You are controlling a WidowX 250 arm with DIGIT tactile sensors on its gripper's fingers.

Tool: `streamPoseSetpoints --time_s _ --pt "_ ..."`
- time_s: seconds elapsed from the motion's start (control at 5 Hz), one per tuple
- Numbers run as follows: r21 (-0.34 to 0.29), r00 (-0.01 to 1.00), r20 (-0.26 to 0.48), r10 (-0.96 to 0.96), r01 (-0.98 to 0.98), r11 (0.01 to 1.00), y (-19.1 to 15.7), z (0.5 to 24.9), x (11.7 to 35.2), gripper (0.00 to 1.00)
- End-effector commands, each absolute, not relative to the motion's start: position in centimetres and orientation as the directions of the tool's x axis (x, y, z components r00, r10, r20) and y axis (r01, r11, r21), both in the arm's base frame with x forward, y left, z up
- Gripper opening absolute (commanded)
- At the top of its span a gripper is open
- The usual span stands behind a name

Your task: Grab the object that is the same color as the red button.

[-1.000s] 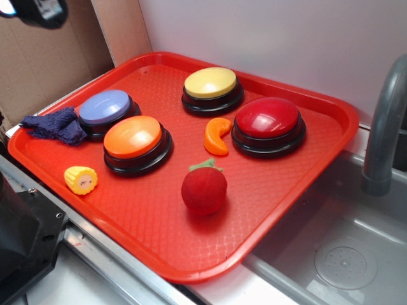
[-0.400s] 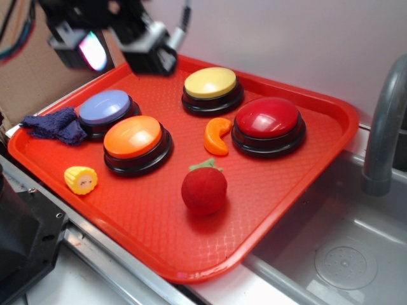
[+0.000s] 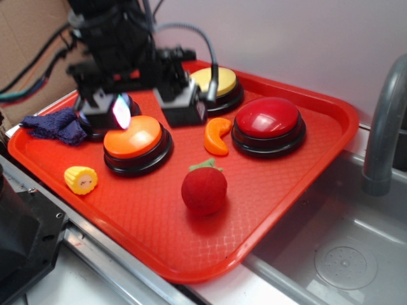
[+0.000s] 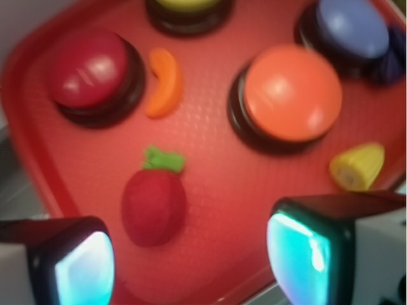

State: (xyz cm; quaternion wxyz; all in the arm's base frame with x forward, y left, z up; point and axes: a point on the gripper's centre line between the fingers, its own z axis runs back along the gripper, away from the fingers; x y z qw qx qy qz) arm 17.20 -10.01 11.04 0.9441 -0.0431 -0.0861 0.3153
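The red fuzzy fruit with a green leafy top, the object (image 3: 204, 189), lies on the tray's front middle; in the wrist view the object (image 4: 154, 204) sits just ahead of my left finger. At the back right is the red button (image 3: 268, 121), a glossy dark-red dome on a black base, which the wrist view has as the red button (image 4: 89, 68) at upper left. My gripper (image 3: 149, 109) hovers open above the orange button, behind and left of the fruit. Nothing is between the fingers of the gripper (image 4: 194, 260).
On the red tray (image 3: 159, 222) stand an orange button (image 3: 133, 138) and a yellow button (image 3: 219, 79); a blue button (image 4: 351, 28) is mostly hidden behind my arm. An orange crescent toy (image 3: 217, 136), a toy corn (image 3: 81, 180) and a blue cloth (image 3: 54, 125) lie there. A sink (image 3: 343, 254) and faucet (image 3: 385, 127) are right.
My arm has come down from the top left corner toward the tray's middle, now covering the blue button. The toys and buttons have not moved.
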Motion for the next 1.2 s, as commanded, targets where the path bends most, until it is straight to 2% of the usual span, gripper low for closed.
streamPoseSetpoints --time_s 0.0,0.4,0.8,1.0 --pt "-0.219 0.727 0.127 0.675 -0.643 0.734 -11.4 7.9 18.8 1.0" --pt "-0.222 0.741 0.102 0.664 -0.633 0.741 -12.5 4.6 20.2 1.0" --pt "-0.218 0.747 0.093 0.658 -0.63 0.746 -12.9 2.9 20.6 1.0" --pt "-0.207 0.745 0.102 0.659 -0.632 0.746 -12.8 3.2 20.5 0.0"
